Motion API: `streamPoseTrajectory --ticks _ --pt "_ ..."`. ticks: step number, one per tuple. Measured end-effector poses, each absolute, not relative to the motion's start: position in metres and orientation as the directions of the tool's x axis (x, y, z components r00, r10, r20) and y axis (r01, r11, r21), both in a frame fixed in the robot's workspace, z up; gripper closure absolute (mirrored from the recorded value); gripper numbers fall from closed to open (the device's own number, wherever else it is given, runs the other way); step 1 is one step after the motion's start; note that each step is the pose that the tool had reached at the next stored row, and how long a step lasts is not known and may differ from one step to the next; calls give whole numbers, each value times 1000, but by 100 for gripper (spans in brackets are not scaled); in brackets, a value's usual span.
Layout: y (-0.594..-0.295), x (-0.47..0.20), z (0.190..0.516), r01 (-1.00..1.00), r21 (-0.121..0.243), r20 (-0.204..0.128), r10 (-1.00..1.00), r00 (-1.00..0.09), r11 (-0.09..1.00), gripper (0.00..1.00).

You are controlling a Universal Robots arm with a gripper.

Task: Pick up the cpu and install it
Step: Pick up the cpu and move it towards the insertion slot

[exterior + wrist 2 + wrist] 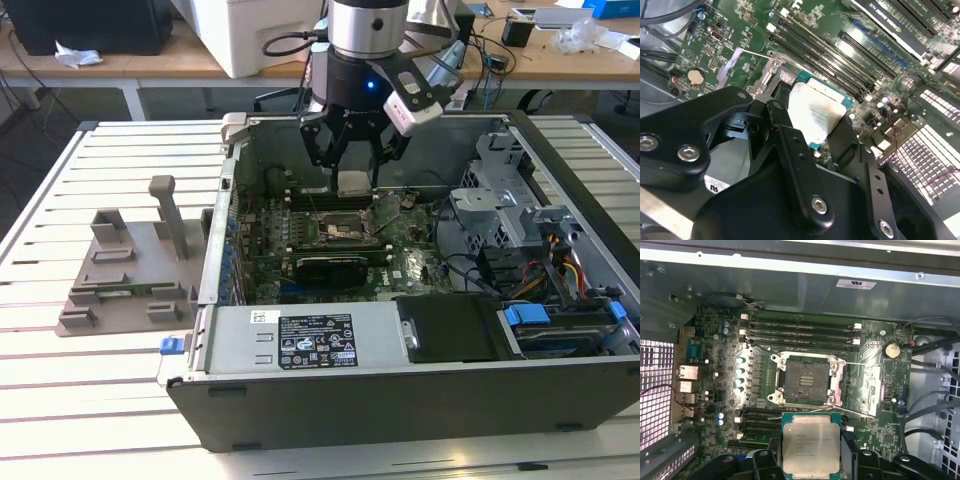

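Hangs at 12 o'clock in the exterior view, down inside the open case (400,400) and above the motherboard (405,265): the gripper (352,170). Clamps the cpu (352,182) by two opposite edges, fingers narrow, set to the chip's width. Held level, silver top up, clear of the board and not yet seated. Placed at roughly 12 o'clock of the socket (335,230), near it but not over it.

In the first wrist view, cpu (811,442) flanked by black fingers (850,452). Close by, the socket (806,377), open, dark contact field uncovered, metal frame standing open at one side. Between socket and case wall, the memory slots (800,327). Just beyond the open frame, a coin cell (891,350).

In the second wrist view, cpu (817,117) pinched between fingers (785,130), pale top toward the camera, coin cell (693,76) well apart from it.

Back in the exterior view: graphics card (330,268) at 6 o'clock of the socket, with memory slots between. Grey fixture (130,270) at 9 o'clock of the case, resting on the slatted table (60,400).
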State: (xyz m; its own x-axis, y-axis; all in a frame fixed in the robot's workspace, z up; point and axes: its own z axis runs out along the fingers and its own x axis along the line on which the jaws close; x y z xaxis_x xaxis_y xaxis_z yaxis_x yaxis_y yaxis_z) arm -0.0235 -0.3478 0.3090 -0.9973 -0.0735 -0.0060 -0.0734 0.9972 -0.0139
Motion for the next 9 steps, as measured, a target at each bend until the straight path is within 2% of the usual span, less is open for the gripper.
streamPoseTrajectory --ticks 9 --pt "-345 -22 284 -73 -14 -5 -73 -997 997 45"
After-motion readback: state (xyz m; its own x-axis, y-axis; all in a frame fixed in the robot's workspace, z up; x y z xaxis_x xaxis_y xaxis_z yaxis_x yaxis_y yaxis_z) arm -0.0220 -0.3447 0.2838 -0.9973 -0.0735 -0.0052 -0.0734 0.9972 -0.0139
